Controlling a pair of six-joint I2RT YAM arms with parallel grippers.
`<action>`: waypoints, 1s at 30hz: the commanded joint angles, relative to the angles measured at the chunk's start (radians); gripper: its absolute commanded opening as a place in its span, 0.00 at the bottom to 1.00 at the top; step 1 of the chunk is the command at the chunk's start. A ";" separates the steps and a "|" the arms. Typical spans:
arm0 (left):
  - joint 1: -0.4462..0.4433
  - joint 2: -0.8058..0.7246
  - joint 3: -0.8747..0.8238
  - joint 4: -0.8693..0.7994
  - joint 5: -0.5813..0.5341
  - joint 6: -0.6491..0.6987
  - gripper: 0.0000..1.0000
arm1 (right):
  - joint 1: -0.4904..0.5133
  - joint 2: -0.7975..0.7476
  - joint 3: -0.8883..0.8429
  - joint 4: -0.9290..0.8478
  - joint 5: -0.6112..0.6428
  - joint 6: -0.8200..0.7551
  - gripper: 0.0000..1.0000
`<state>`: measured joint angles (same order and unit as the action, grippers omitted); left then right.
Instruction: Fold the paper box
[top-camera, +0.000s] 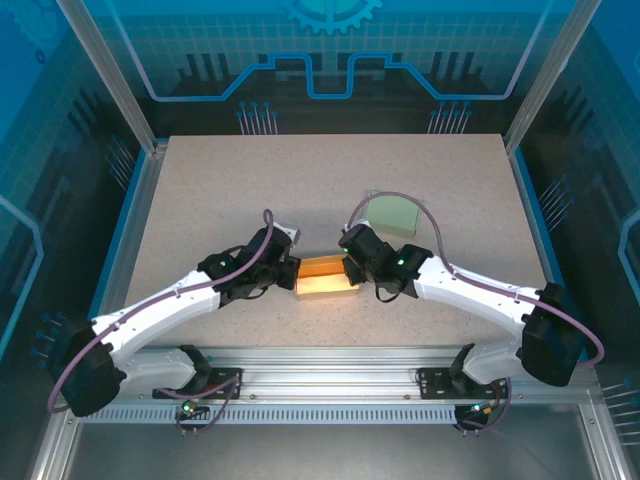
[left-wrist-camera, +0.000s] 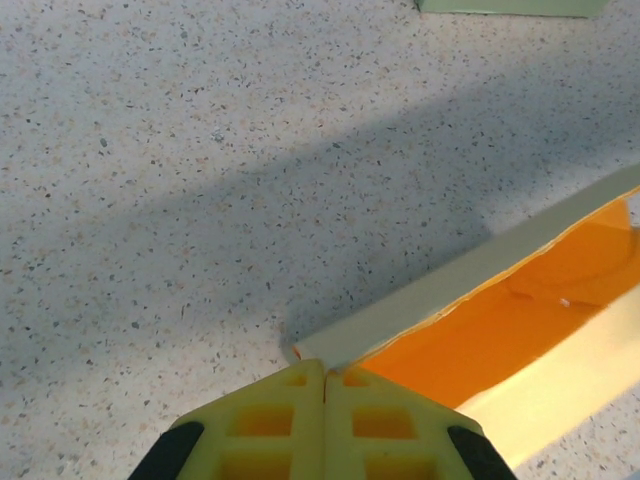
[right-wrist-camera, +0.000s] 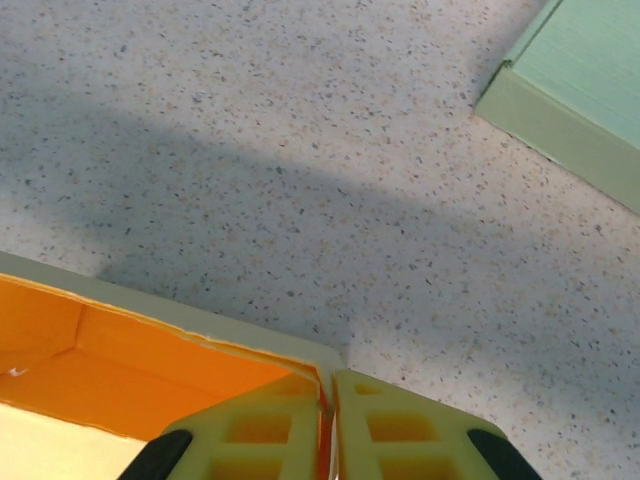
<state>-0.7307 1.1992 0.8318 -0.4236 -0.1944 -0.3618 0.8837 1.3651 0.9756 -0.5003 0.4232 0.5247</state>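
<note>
Speckled worktop (top-camera: 200, 200) has the box (top-camera: 327, 277) held above it near the middle of its front edge, open side up, long left to right. Left gripper (left-wrist-camera: 324, 378) pinches an end wall tight; right gripper is part open around the other.

We find the paper box (top-camera: 327, 278) held open side up above the table (top-camera: 220, 190), near its front edge and about midway across, between the two arms. The left gripper (top-camera: 291, 270) sits at the box's left end and the right gripper (top-camera: 352, 268) at its right end, the left one's fingers pressed together over an end wall, the right one's partly open around the other. Behind the box and a little to the right, apart from it, a shallow lid (top-camera: 392, 212) rests flat on the table.
</note>
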 joint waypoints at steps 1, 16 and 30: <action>0.001 0.031 0.050 0.055 0.024 -0.011 0.04 | 0.014 -0.015 -0.015 0.005 0.010 0.029 0.12; 0.006 0.062 0.085 0.027 0.108 -0.086 0.10 | 0.008 0.026 -0.005 0.022 0.004 0.037 0.12; 0.030 0.070 0.118 -0.054 0.210 -0.106 0.42 | 0.001 0.029 -0.011 0.025 0.007 0.038 0.12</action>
<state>-0.6956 1.2705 0.9218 -0.4755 -0.0448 -0.4671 0.8825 1.3827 0.9672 -0.4973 0.4675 0.5468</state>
